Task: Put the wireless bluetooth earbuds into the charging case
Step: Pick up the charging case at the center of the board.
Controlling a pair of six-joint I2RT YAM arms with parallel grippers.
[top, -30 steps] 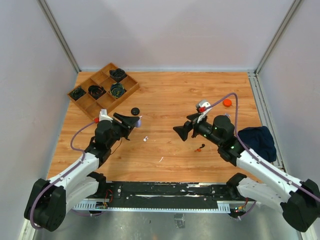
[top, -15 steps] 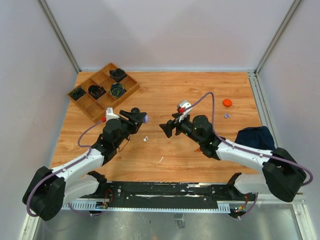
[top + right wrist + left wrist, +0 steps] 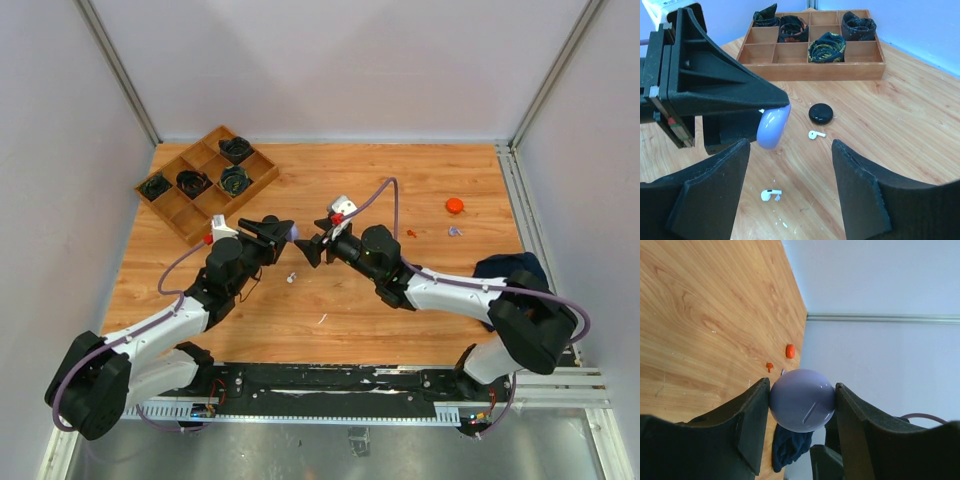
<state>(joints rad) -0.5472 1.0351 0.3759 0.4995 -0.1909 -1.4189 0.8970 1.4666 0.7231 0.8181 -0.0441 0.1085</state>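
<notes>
The left fingers (image 3: 752, 415) clamp a pale purple round case (image 3: 801, 400), half hidden behind them from the right wrist. The right fingers (image 3: 860, 190) gape empty; two white earbuds (image 3: 816, 134) lie on the tabletop (image 3: 900, 115).

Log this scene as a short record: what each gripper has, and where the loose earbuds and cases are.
left gripper: shut on pale purple case, above the table
right gripper: open, empty, facing that case
white earbuds: two, loose on the table
black case: on the table, beside one white earbud
wooden tray: rolled dark cloths in four compartments
</notes>
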